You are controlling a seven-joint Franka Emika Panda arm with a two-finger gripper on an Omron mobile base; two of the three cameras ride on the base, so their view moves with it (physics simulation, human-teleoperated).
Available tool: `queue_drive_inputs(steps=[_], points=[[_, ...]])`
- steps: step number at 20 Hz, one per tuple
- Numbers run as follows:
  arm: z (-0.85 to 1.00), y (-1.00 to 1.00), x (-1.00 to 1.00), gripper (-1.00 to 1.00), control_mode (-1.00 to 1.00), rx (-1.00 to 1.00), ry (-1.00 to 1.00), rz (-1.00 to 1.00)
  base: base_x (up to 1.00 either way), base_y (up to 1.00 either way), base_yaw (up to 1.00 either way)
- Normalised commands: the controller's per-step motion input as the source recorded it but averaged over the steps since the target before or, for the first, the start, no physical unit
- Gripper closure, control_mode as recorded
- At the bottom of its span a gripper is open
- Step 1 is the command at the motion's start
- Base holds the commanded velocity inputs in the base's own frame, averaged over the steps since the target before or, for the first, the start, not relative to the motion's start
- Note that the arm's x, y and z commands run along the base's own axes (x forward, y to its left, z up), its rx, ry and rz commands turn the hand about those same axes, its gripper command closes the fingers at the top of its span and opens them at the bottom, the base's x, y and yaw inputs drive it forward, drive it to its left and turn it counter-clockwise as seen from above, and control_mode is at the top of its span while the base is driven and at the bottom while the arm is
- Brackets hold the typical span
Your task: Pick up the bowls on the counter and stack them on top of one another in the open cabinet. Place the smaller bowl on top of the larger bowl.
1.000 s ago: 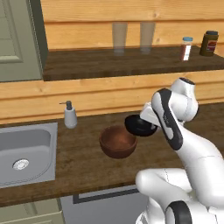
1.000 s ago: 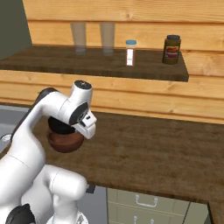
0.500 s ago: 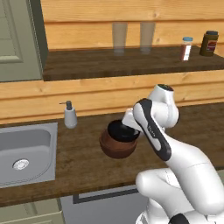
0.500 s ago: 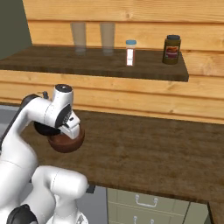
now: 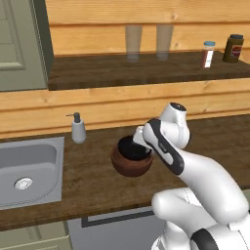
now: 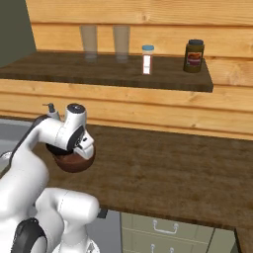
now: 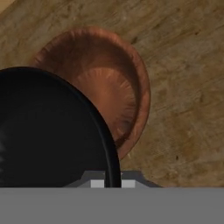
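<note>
— Over the counter (image 5: 97,183), what is the pincer (image 7: 113,181) doing?
— Clamped on the smaller bowl (image 7: 48,131) by its rim, just above the larger bowl (image 5: 131,161).
— Centred?
— No; the brown bowl's middle lies up and right of the black bowl's in the hand view.

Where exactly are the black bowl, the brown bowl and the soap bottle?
black bowl (image 7: 48,131), hand view, its dark inside
brown bowl (image 5: 128,167), left base view, its outer wall
soap bottle (image 5: 78,131), left base view, its body
</note>
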Motion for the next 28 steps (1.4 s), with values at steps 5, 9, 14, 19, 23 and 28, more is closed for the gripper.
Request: queue_drive_inputs(steps=[5, 9, 14, 19, 23, 28], points=[[-0.18, -0.01, 0.36, 1.00, -1.00, 0.00, 0.01, 0.00, 0.00, 0.00, 0.00], [-0.29, -0.14, 0.10, 1.00, -1.00, 0.00, 0.04, 0.00, 0.00, 0.00, 0.00], [-0.19, -0.01, 0.16, -1.00, -1.00, 0.00, 0.02, 0.00, 0.00, 0.00, 0.00], [0.02, 0.00, 0.06, -1.00, -1.00, 0.01, 0.00, 0.00, 0.00, 0.00, 0.00], [0.51, -0.23, -0.16, -1.00, -1.00, 0.09, -0.05, 0.00, 0.00, 0.00, 0.00], [-0.14, -0.51, -0.11, -1.00, -1.00, -0.02, 0.08, 0.00, 0.00, 0.00, 0.00]])
